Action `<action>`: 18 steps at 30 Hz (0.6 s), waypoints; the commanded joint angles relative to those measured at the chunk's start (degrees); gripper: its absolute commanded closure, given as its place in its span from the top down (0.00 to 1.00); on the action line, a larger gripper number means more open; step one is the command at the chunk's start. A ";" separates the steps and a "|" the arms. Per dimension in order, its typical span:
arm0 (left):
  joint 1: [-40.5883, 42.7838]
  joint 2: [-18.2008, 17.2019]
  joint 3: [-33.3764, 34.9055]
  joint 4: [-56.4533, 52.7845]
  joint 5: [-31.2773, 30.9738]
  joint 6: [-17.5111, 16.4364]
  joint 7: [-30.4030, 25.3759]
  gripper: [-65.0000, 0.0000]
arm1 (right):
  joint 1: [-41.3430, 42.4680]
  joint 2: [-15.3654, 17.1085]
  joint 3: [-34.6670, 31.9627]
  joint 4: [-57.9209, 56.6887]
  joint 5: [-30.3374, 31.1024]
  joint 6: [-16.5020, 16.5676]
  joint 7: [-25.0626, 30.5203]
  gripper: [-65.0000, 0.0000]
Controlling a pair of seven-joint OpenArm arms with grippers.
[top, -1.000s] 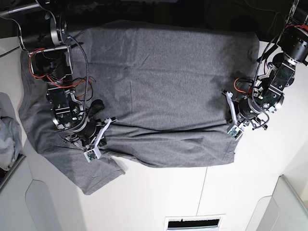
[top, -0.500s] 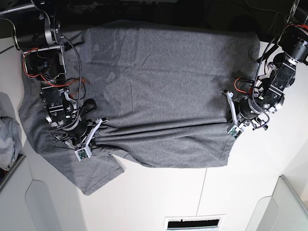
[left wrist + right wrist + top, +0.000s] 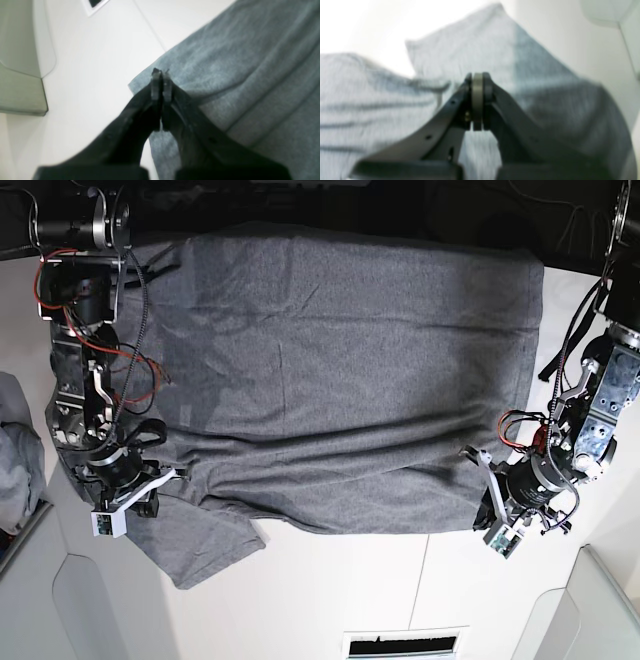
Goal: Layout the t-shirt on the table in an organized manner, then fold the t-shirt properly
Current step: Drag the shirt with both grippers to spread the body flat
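Two grippers are pressed together at opposite ends of the t-shirt, which lies spread across the table with one sleeve sticking out toward the near edge. The left gripper has its jaws closed at the hem corner, and the right gripper is closed over the sleeve-side cloth; whether either actually has fabric pinched I cannot tell. The risk, as I see it, is uneven pulling: long creases already run across the body, and a slipped corner would bunch them further. Both arms reach in from opposite ends of the table, grippers raised above it, wrists angled down toward the near edge of the shirt.
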 commanded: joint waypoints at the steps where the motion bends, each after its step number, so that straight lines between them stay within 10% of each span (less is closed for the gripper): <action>1: -1.79 0.66 -0.20 -1.55 -0.42 -0.42 -0.46 0.00 | -0.44 0.17 0.76 2.05 1.44 1.18 -0.26 0.00; 7: -5.22 5.42 0.15 -12.11 -3.82 -7.89 1.70 0.00 | -10.14 0.22 3.98 8.57 4.72 3.54 -4.20 0.00; 18: -8.90 10.78 2.99 -24.39 -2.69 -4.76 -4.17 0.00 | -17.20 0.31 5.53 10.56 2.29 3.06 -1.79 0.00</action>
